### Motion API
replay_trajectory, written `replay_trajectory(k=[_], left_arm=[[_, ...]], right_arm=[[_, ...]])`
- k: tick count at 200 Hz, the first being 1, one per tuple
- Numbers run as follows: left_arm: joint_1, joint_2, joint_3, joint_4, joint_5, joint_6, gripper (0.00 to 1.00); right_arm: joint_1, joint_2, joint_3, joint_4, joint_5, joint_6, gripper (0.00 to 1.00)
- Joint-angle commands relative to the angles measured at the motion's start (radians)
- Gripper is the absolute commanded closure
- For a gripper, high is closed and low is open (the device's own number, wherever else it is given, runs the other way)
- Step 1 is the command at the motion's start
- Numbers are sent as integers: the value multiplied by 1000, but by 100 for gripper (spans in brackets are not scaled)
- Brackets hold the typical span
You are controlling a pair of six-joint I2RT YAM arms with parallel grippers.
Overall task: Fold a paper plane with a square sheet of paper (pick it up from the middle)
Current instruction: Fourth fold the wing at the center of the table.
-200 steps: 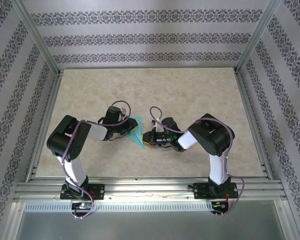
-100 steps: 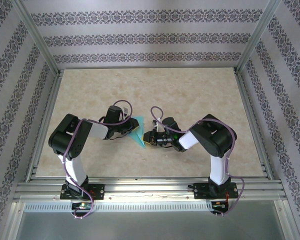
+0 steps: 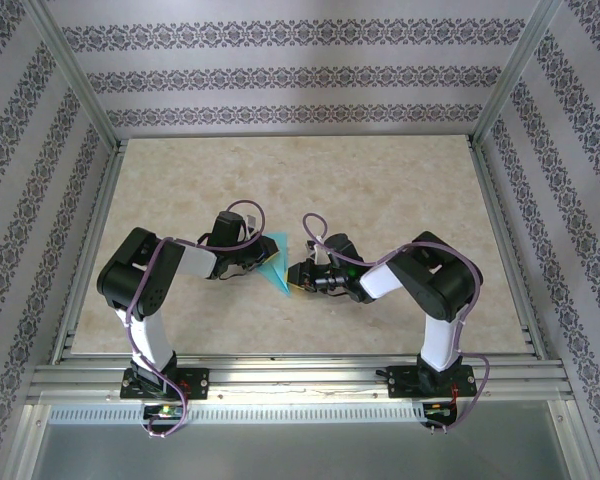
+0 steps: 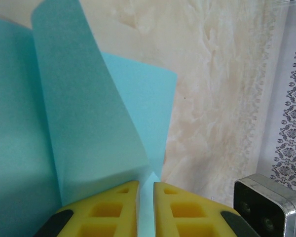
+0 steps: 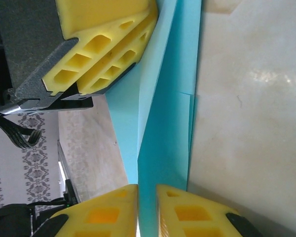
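The square sheet of paper is a creased turquoise shape with a point toward the near side, held between the two arms at mid-table. My left gripper comes from the left and is a little open, with a folded flap of the paper between its yellow fingertips. My right gripper faces it from the right. Its jaws stand a little apart around the paper's folded edge, with a sliver of light beside one finger. The left fingers show beyond the paper in the right wrist view.
The beige marbled tabletop lies inside an aluminium frame with patterned walls. A metal-cased block of the right arm sits close beside the left fingers. Free room lies toward the far side.
The right arm's elbow has swung to the right while its gripper stayed at the paper. The left gripper and paper have barely shifted.
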Motion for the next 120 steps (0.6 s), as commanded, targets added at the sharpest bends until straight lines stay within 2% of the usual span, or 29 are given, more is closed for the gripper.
replay_trajectory(k=[1, 36, 80, 94, 120], left_arm=[[-8, 21, -7, -90, -8, 21, 84], [-9, 21, -6, -89, -8, 22, 84], [-10, 19, -13, -79, -8, 16, 84], [-10, 18, -15, -79, -8, 16, 84], [-10, 16, -20, -72, -9, 13, 84]], right_arm=[[24, -23, 2, -207, 63, -76, 77], [57, -65, 74, -458, 154, -200, 74], [61, -59, 78, -444, 124, -188, 80], [64, -59, 72, -435, 113, -180, 87], [66, -54, 65, -444, 110, -179, 89]])
